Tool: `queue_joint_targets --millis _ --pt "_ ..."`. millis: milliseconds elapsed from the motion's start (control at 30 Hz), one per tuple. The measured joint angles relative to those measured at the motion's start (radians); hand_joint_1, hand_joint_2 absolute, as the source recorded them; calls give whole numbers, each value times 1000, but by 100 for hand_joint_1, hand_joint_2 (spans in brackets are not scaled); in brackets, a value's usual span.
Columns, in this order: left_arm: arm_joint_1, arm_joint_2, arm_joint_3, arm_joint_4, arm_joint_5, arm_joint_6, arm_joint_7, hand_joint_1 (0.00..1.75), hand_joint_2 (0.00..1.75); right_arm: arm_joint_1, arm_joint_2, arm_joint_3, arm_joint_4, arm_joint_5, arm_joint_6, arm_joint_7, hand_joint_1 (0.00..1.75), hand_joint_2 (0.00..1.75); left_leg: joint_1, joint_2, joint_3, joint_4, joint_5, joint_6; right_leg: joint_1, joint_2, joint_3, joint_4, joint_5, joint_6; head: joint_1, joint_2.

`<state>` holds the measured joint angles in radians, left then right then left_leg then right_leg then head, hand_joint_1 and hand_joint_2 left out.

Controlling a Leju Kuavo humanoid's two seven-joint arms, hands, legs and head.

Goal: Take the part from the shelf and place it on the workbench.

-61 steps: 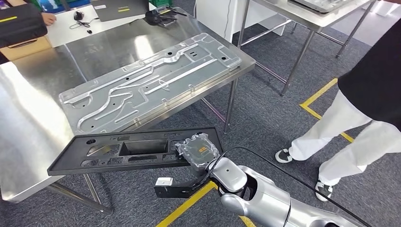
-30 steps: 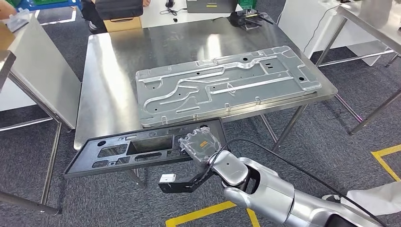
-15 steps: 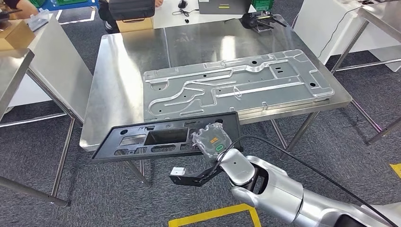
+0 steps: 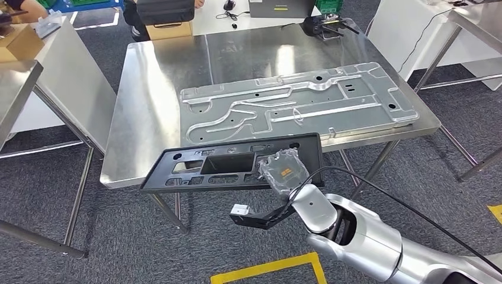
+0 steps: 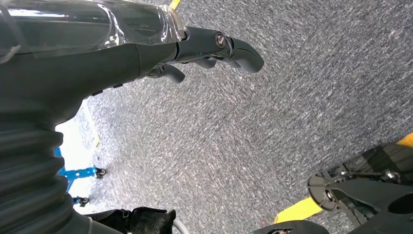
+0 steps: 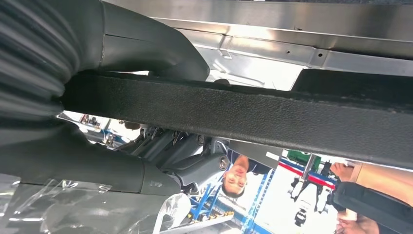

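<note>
Head view: we are seeing the right arm (image 4: 367,236) coming in from below, and the right hand (image 4: 284,171), wrapped in clear plastic, is gripping the black part (image 4: 231,163) at its near right end. In the right wrist view the fingers (image 6: 195,168) are closing over the part's edge while the thumb is pressing on its other face, so we are judging the grip as firm. The part is being held roughly level, off the floor, with its far long edge overlapping the near edge of the counter (image 4: 148,118) and the rest hanging out over the carpet. The left hand (image 5: 146,53) is hanging over the floor with its fingers loosely curled and holding nothing.

Just beyond the part, the large grey metal panel (image 4: 296,106) is lying flat on the counter and taking up most of its right side. The bare strip is lying to the left of that panel.

We are judging the step in hand as the carry to the counter. To do it well, we are advising the following:
- keep the part level, since it is gripped at one end only;
- lift its far edge over the counter's rim and the panel's raised rim;
- release only once the part is resting fully supported.
</note>
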<state>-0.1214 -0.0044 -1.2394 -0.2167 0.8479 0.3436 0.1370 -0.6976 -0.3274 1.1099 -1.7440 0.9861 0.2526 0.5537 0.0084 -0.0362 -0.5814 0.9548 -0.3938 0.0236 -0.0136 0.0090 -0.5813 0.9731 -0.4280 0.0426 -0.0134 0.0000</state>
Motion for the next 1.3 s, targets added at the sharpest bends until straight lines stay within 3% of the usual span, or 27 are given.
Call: queue_joint_targets --millis 900,1300 --pt "-1 -7 0 0 -7 9 17 0 175 1 -21 -5 -68 169 14 -34 175 175 -3 0 0 0 0 0 -4 0 0 0 0 0 0 0" --pt "-2 -7 0 0 -23 10 18 0 175 5 -21 -5 -70 175 -1 -45 175 175 -3 0 0 0 0 0 -4 0 0 0 0 0 0 0"
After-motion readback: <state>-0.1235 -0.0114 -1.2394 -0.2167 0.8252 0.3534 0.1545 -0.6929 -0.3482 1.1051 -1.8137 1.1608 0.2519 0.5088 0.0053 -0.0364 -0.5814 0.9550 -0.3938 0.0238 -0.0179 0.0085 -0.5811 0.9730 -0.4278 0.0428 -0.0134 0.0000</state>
